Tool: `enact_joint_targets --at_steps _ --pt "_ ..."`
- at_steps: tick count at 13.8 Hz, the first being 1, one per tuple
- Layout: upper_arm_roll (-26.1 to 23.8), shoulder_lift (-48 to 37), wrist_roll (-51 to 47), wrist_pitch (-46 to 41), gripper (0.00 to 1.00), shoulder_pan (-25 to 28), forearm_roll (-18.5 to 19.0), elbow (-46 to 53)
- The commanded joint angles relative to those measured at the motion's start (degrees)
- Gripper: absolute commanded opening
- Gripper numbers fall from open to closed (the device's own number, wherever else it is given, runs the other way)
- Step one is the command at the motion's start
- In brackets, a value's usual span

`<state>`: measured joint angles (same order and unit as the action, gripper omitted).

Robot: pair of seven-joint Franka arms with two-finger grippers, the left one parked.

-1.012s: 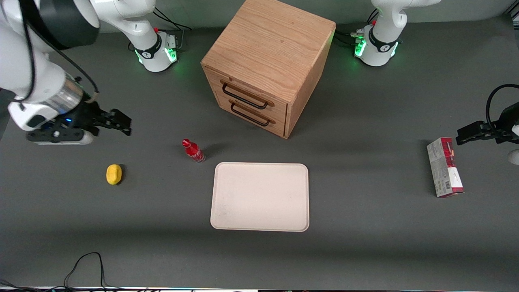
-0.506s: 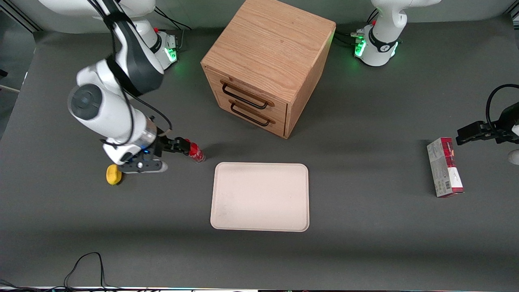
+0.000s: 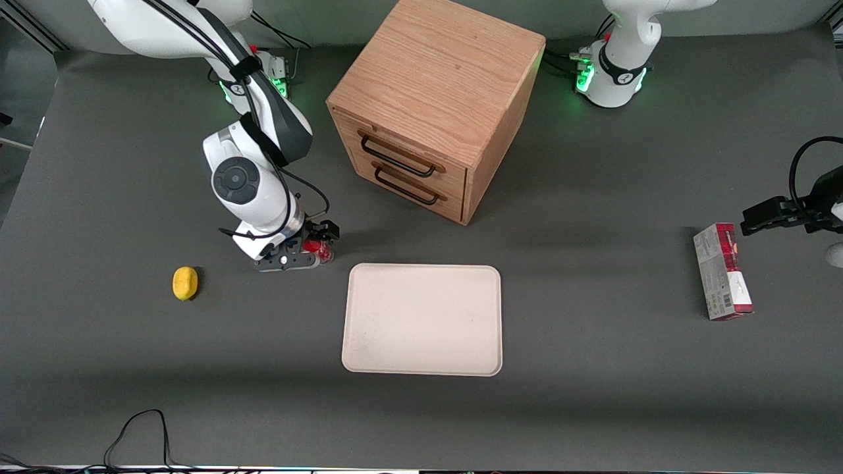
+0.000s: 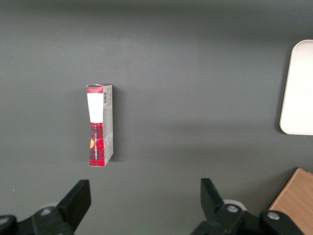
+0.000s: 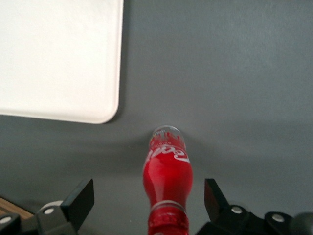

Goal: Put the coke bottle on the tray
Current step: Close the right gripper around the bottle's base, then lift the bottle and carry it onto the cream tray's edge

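Observation:
The coke bottle [image 3: 321,249], slim and red with white lettering, stands on the grey table close to the tray's corner that faces the cabinet and the working arm's end. My gripper [image 3: 315,247] is over it, open, with the bottle [image 5: 167,186] between the two fingers and a clear gap on each side. In the front view the wrist hides most of the bottle. The cream tray [image 3: 422,319] lies flat and bare in front of the cabinet, nearer the front camera; its rounded corner also shows in the right wrist view [image 5: 73,63].
A wooden drawer cabinet [image 3: 431,105] stands farther from the front camera than the tray. A yellow lemon-like object [image 3: 185,283] lies toward the working arm's end. A red-and-grey carton [image 3: 722,271] lies toward the parked arm's end, also in the left wrist view [image 4: 99,125].
My arm has swung in from the working arm's end toward the tray and come down over the bottle, so its fingers now straddle it. The bottle has not moved.

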<state>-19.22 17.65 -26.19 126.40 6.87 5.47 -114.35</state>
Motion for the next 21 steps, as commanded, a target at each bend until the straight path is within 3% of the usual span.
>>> enact_joint_targets --at_steps 1,3,5,6,9,10,13,16,21 --pt "0.0 -1.9 -1.1 0.6 1.0 -0.2 2.4 -2.5" --pt "0.0 -1.9 -1.0 0.5 0.98 -0.2 2.4 -2.5" --pt "0.0 -2.4 -1.0 -0.6 0.79 -0.2 2.4 -2.7" --pt "0.0 -2.6 -0.8 -1.9 0.67 -0.3 2.4 -2.6" --pt "0.0 -3.1 -0.8 -3.1 0.09 -0.5 2.3 -2.5" --pt "0.0 -3.1 -1.4 -3.1 0.0 -0.5 2.3 -2.4" --pt "0.1 -3.1 -1.9 -3.4 0.0 -1.0 1.0 1.1" --pt "0.7 -3.1 -1.6 -6.3 0.0 -1.9 -2.9 9.6" --pt "0.5 2.7 -1.7 -27.3 0.0 -3.4 -4.2 35.2"
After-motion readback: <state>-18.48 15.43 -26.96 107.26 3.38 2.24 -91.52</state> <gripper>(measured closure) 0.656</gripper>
